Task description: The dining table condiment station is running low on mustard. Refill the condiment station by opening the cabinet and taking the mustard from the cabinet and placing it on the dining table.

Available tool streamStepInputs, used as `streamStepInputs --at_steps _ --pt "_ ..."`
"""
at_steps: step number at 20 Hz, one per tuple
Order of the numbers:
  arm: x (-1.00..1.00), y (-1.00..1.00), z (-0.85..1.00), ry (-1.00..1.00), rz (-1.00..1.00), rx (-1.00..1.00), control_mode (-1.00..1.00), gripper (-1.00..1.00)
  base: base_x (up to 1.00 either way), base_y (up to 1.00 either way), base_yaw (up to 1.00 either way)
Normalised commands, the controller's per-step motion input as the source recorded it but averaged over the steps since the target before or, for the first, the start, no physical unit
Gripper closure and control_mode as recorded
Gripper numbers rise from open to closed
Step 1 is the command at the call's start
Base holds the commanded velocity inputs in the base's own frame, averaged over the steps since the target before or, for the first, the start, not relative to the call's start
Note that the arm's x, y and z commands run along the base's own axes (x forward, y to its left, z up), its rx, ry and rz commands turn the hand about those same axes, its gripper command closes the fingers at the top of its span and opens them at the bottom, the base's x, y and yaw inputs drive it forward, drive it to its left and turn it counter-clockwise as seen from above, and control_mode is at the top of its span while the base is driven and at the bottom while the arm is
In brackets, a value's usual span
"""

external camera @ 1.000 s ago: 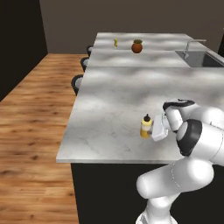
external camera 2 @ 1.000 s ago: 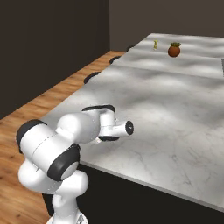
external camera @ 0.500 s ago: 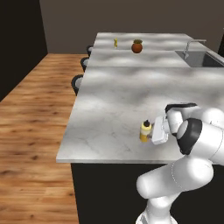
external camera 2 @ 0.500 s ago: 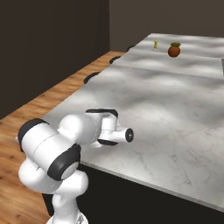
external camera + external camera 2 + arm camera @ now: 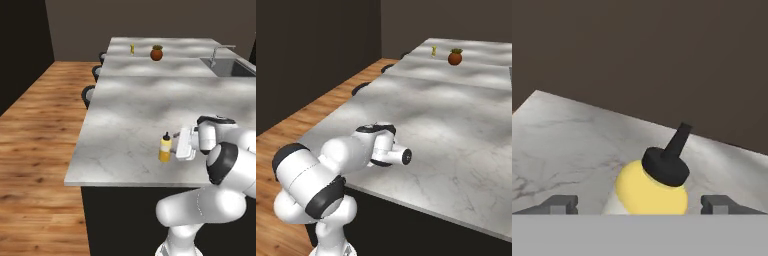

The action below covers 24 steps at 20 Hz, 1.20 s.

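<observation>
The mustard [image 5: 165, 149] stands upright on the dining table's [image 5: 130, 115] marble top, close to its near edge. It is a small yellow bottle with a dark pointed nozzle. My gripper [image 5: 176, 149] is level with it, just to its right in the left base view. In the hand view the mustard [image 5: 654, 187] sits between the two fingertips [image 5: 560, 204], with a gap on each side. The gripper [image 5: 641, 204] is open and does not touch the bottle.
A round brown-orange fruit-like thing [image 5: 156, 53] and a small yellow item [image 5: 132, 48] sit at the table's far end. A sink with a faucet [image 5: 223, 61] lies at the far right. Dark stools [image 5: 88, 93] line the left side over the wooden floor [image 5: 35, 130].
The mustard and my hand sank a little toward the marble between one second and half a second ago. Since then the mustard has tipped upright, and my hand has opened and drawn back a little.
</observation>
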Motion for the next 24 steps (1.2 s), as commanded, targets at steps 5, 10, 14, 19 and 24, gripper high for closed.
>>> streamStepInputs --at_steps 5,10,14,19,24 --pt "-0.21 0.00 1.00 -0.21 0.00 0.00 -1.00 -1.00 0.00 0.00 0.00" --pt "-0.57 0.00 1.00 -0.18 0.00 0.00 -1.00 -1.00 0.00 0.00 0.00" --pt "-0.87 0.00 1.00 -0.13 -0.01 -0.02 -1.00 -1.00 0.00 0.00 0.00" --pt "-0.99 0.00 1.00 -0.14 -0.01 -0.03 -1.00 -1.00 0.00 0.00 0.00" --pt "-1.00 0.12 1.00 -0.07 0.00 -0.13 -1.00 -1.00 0.00 0.00 0.00"
